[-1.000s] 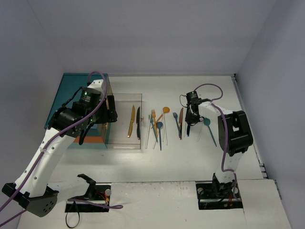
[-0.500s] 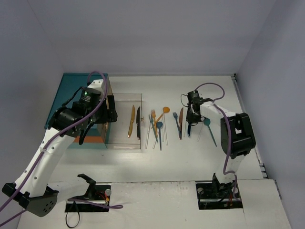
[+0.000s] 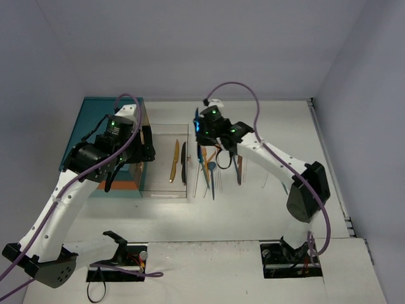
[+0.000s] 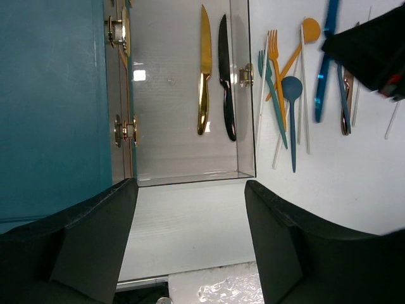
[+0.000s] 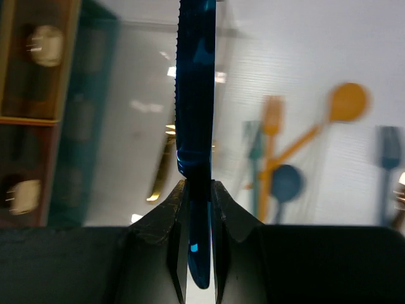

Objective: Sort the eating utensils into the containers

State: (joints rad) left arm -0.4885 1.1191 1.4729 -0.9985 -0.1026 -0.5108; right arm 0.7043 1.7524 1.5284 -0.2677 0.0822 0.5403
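Note:
My right gripper [image 3: 204, 130] [image 5: 197, 190] is shut on a blue knife [image 3: 198, 128] [image 5: 195, 95], held in the air by the right rim of the pulled-out clear drawer [image 3: 158, 183] [image 4: 164, 95]. The drawer juts from the teal chest [image 3: 88, 120] [image 4: 57, 95] and holds a gold knife [image 3: 174, 161] [image 4: 204, 69] and a black knife [image 3: 183, 163] [image 4: 224, 76]. My left gripper [image 3: 130, 163] [image 4: 190, 187] hangs open and empty above the drawer's near end. More utensils lie right of the drawer: orange fork [image 4: 273, 57], orange spoon [image 3: 220, 146] [image 4: 309, 28], blue spoon [image 3: 212, 166] [image 4: 292, 88], pale chopsticks.
Gold handles [image 4: 123, 130] show on the chest's front, beside the drawer. A brown knife [image 3: 240, 168] and a blue fork lie partly under the right arm. The white table ends at grey walls behind and to the right.
The right gripper closed on the blue knife at the right of the row, lifted it and swung left across the utensils to the drawer's rim. The left arm has stayed still.

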